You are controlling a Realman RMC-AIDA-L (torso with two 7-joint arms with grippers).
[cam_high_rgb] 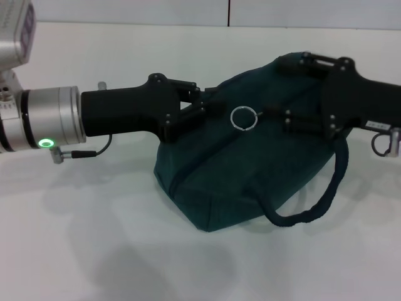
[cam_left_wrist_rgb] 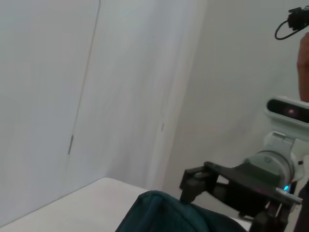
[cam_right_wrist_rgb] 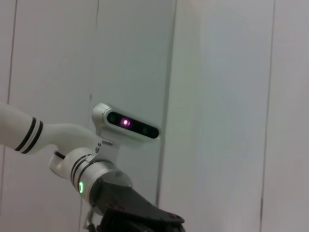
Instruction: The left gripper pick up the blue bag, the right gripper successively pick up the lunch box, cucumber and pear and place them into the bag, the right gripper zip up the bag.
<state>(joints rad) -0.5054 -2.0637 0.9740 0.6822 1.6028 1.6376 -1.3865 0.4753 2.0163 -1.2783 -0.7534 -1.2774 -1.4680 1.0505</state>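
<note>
The blue bag sits on the white table in the head view, bulging, with one looped handle hanging off its right side. My left gripper reaches in from the left and is shut on the bag's upper left edge. From the right, my right gripper lies along the top of the bag, open just right of the zipper pull and its metal ring. The left wrist view shows the bag's top and the right gripper beyond it. The lunch box, cucumber and pear are out of view.
The white table spreads in front and to the left of the bag. A pale wall stands close behind it. The right wrist view shows only the left arm's wrist with its green ring against wall panels.
</note>
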